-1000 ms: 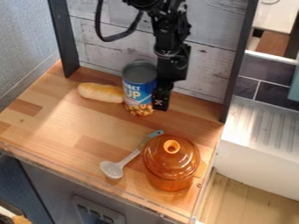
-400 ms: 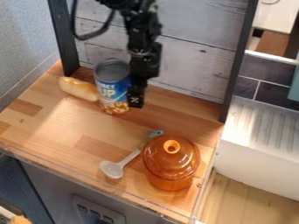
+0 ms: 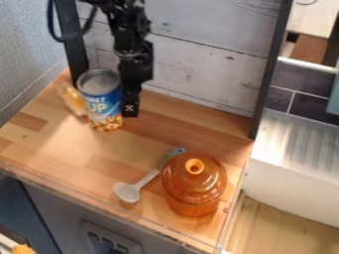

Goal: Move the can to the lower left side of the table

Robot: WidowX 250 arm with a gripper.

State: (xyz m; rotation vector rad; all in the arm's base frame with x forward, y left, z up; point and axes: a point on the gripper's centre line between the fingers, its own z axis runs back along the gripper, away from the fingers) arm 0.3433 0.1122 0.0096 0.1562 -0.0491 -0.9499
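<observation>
From my seat the relation that matters is sideways: the can (image 3: 101,101) stands upright just to the view's left of the gripper (image 3: 130,108), its long axis running up from the table (image 3: 46,144) much as the gripper hangs down. The two look to be touching, or so close that I can't make out a gap. Whether the gripper is spread or pressed together I can't tell from here, and I see nothing that proves a hold on the can.

The can is at the back left of the table, with the yellow bread roll (image 3: 74,100) tight against its far left side, partly hidden by it. I judge the leftward part of the job mostly done and the lower part left to do. From where the gripper sits, a plain shove would send the can further left, into the roll and toward the wall — not down toward the front edge. To bring it down I'd want the gripper behind the can, on the side by the back boards (image 3: 192,64), pushing low so that a tall thing like this doesn't tip. The spoon (image 3: 127,192) and the orange pot (image 3: 194,183) lie well to the right of that path — little worry there
</observation>
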